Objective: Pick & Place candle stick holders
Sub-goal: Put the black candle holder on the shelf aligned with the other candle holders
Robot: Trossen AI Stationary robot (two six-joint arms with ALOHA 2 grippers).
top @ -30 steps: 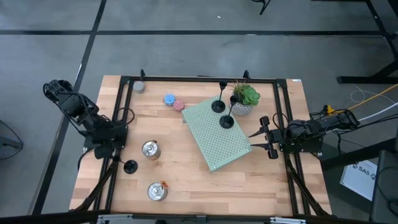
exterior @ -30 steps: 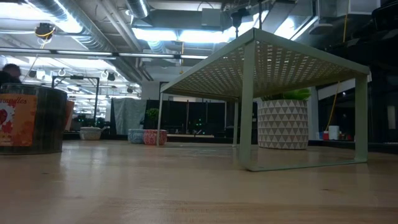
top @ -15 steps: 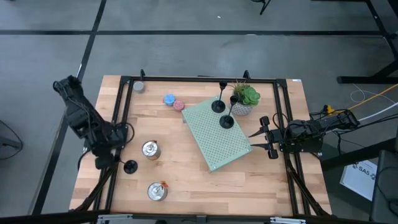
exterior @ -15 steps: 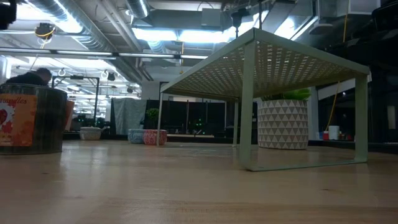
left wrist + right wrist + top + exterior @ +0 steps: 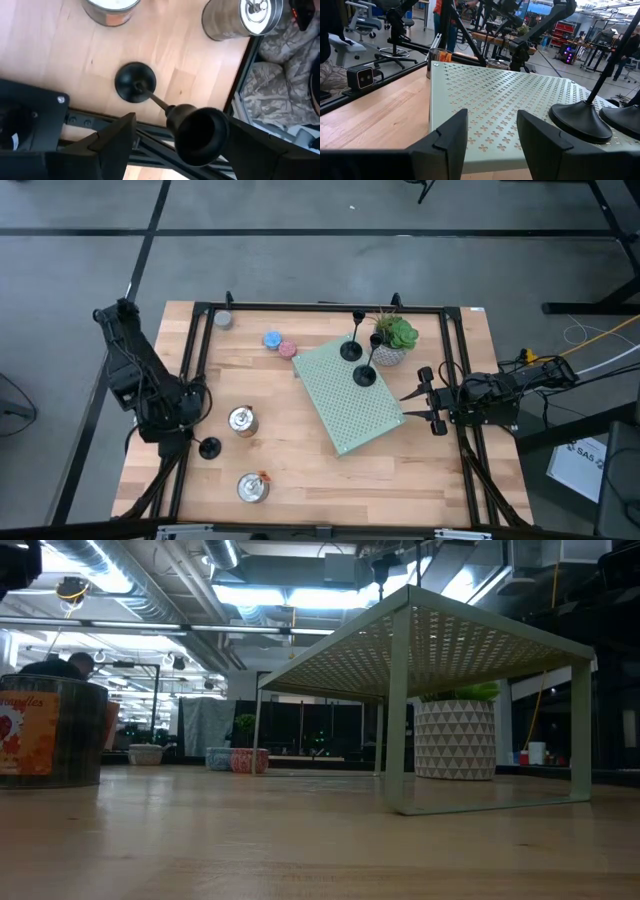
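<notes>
Candle stick holders: 3 matte-black ones in total. 2 of them stand upright on the green perforated shelf (image 5: 348, 395) – one (image 5: 351, 350) near its far edge, the other (image 5: 365, 375) just beside it, nearer the middle; their thin stems point straight up.
Third holder: it (image 5: 209, 447) stands on the bare wood at the left side of the table (image 5: 300, 470), between the 2 silver tins and the black frame rail. In the left wrist view its round base (image 5: 135, 82) lies flat on the wood and the stem rises toward the camera, ending in a cup (image 5: 200, 135); the long axis is vertical.
Left end effector: it (image 5: 170, 420) hangs above the left table edge, near the third holder. The 2 dark fingers (image 5: 112, 142) are spread wide, one at each side of the cup – they touch nothing.
Right end effector: it (image 5: 425, 402) waits at the right side, level with the shelf top and pointing at it. Its fingers (image 5: 447, 137) are apart and hold nothing; the bases of the 2 holders show just ahead.
Tins: 2 silver round ones, one (image 5: 241, 420) beside the third holder, one (image 5: 252, 487) nearer the front edge.
Candles: 1 blue (image 5: 272, 339) and 1 pink (image 5: 288, 349), touching, near the far-left corner of the shelf.
Plant: 1 potted plant (image 5: 392, 340) just beside the shelf, at its far right.
</notes>
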